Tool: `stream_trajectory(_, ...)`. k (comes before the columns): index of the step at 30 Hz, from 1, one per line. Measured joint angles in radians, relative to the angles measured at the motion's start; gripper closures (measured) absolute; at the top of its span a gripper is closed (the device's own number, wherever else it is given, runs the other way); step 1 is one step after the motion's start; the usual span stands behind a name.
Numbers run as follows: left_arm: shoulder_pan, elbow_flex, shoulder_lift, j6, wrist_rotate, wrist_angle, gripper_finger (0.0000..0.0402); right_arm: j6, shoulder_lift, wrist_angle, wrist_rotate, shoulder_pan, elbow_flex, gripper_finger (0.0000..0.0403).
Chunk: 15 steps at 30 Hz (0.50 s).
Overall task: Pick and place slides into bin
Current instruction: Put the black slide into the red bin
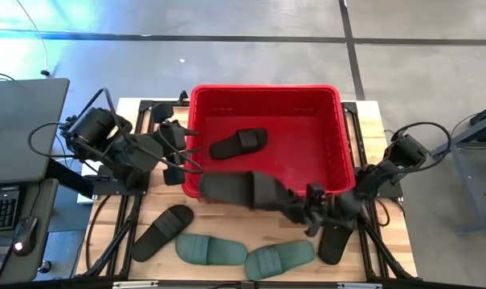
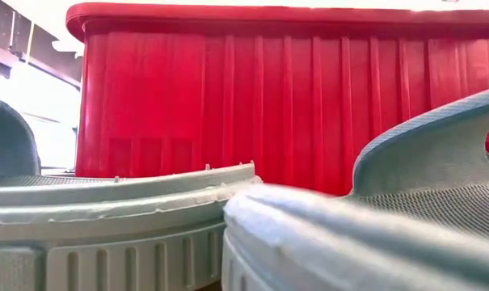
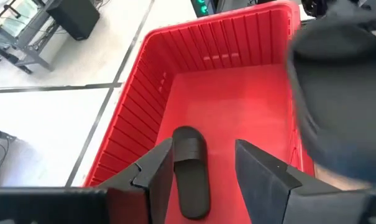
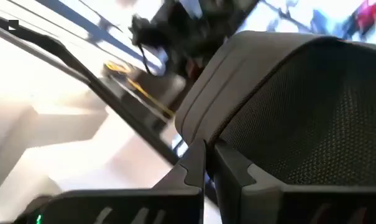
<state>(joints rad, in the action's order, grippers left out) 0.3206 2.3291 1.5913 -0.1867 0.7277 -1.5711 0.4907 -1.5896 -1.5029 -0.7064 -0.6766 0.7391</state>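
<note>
The red bin (image 1: 339, 120) stands at the table's far middle, with one black slide (image 1: 238, 143) lying on its floor. My right gripper (image 1: 265, 193) is shut on another black slide (image 1: 226, 186), held above the bin's near rim. My left gripper (image 3: 203, 168) is open and empty, up above the bin by its left wall (image 1: 193, 148), with the slide in the bin (image 3: 191, 168) showing between its fingers. Two black slides (image 1: 162, 231) (image 1: 335, 241) and two green slides (image 1: 210, 249) (image 1: 279, 258) lie flat on the table in front of the bin. My right gripper pinches the black slide's sole by its edge (image 4: 207, 127) between its two fingers (image 4: 194, 168). The fingers come about level from the table's right side. The slide is lifted clear and reaches from the fingers toward the table's left, over the bin's near rim (image 1: 267, 193).
The green slides fill the low view's front (image 2: 147, 218) (image 2: 373, 234), with the bin's ribbed wall (image 2: 268, 105) behind them. A dark desk with a keyboard (image 1: 2, 201) stands left of the table. The black slide at the near right lies under my right arm.
</note>
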Motion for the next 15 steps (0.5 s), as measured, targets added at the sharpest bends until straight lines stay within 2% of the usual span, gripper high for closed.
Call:
stream_trajectory(4, 0.0, 0.0, 0.0, 0.0, -0.001, 0.0, 0.0247, -0.101, 0.062, 0.028, 0.003, 0.029, 0.0, 0.0402)
stream_trajectory(9, 0.0, 0.0, 0.0, 0.011, 0.0, 0.0, 0.0247, -0.15, 0.2, 0.225, -0.03, 0.075, 0.0, 0.0402)
stream_trajectory(12, 0.0, 0.0, -0.005, 0.031, 0.005, 0.0, 0.0247, -0.162, 0.299, 0.424, -0.082, 0.104, 0.023, 0.0402)
stream_trajectory(15, 0.0, 0.0, -0.007, 0.034, 0.02, 0.0, 0.0247, -0.157, 0.398, 0.739, -0.138, 0.144, 0.088, 0.0403)
